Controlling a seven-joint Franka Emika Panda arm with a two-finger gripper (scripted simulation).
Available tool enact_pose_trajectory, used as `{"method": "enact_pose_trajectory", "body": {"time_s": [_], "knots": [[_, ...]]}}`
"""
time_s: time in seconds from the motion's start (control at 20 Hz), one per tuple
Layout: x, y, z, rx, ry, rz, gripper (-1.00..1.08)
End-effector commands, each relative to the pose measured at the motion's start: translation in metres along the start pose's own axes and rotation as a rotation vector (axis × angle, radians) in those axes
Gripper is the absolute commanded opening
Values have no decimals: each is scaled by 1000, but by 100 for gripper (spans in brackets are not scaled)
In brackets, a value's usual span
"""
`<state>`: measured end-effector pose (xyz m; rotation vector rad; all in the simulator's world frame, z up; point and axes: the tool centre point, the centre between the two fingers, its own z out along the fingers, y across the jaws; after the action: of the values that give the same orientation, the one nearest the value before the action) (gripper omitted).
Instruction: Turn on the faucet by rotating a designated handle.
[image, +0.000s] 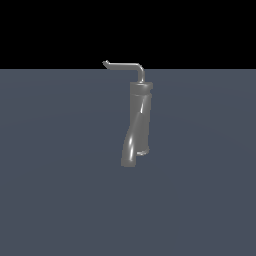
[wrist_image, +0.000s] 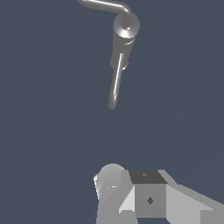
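No text, label, brand, number or sign can be read in either view. The faucet (image: 137, 122) and its handle (image: 125, 65) are plain glossy grey metal with no markings. The only mark is a small dark diamond on a grey block in the wrist view, not a readable sign.
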<state>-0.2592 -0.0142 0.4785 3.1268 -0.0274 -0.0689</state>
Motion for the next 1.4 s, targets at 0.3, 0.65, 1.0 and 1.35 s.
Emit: {"method": "enact_pose_trajectory", "body": {"time_s": [0.3,0.65,1.0,1.35], "knots": [[4,8,-6,-9,26,16,-100],[6,12,-8,-13,37,24,-100],[14,11,-8,-10,38,66,-100],[33,8,-7,-4,39,162,-100]]}}
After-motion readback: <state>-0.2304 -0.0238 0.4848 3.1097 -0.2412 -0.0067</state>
